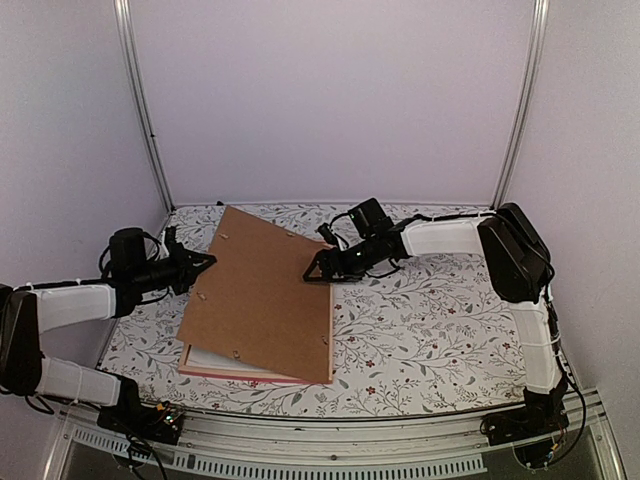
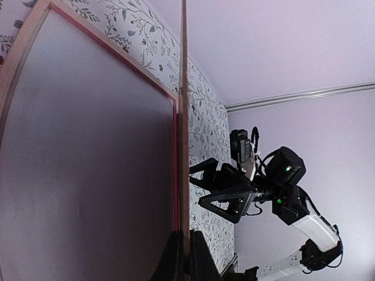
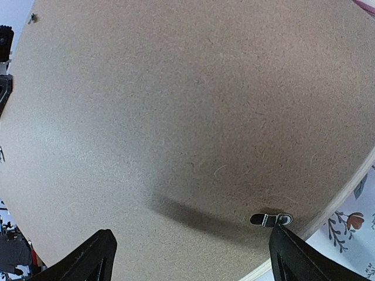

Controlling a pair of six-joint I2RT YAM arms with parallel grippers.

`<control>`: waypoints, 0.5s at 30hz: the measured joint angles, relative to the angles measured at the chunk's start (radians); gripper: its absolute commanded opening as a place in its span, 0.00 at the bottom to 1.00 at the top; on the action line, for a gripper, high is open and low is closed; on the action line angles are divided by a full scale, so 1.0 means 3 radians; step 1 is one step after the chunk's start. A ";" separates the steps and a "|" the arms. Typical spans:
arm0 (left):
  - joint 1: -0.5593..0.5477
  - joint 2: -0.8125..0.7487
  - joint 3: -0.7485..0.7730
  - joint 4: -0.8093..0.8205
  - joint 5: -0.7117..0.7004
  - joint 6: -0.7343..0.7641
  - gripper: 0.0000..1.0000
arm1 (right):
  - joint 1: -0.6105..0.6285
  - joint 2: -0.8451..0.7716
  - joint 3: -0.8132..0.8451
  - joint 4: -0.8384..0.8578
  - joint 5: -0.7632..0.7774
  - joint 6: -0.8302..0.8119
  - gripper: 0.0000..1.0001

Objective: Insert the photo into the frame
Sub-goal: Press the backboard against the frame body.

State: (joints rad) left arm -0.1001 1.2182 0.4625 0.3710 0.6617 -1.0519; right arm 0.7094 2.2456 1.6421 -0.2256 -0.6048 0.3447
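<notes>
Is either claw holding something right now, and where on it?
The left gripper pinches the brown board at its left edge; the right gripper is open, holding nothing.

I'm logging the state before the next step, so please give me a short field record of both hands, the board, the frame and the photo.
left hand: shut on the left edge of the backing board
right hand: open, fingers spread over the board's right side; contact unclear
backing board: brown, raised at its left side, covering most of the frame
frame: pink, lying on the table, near rail showing under the board
photo: in the frame under the board, its pale back showing
</notes>
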 measured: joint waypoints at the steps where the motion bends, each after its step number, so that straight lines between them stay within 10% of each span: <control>1: 0.0001 0.0009 0.0000 0.0001 0.0000 0.0001 0.00 | 0.0000 0.0000 0.0000 0.0004 0.0001 0.0000 0.94; 15: 0.0075 0.0081 0.0000 0.0018 0.0056 0.0041 0.00 | 0.0000 -0.0006 -0.0005 0.0004 0.0053 0.0010 0.94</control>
State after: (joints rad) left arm -0.0776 1.2427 0.4625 0.3763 0.6785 -1.0397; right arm 0.7094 2.2436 1.6405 -0.2245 -0.5888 0.3477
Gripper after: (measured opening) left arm 0.037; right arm 0.943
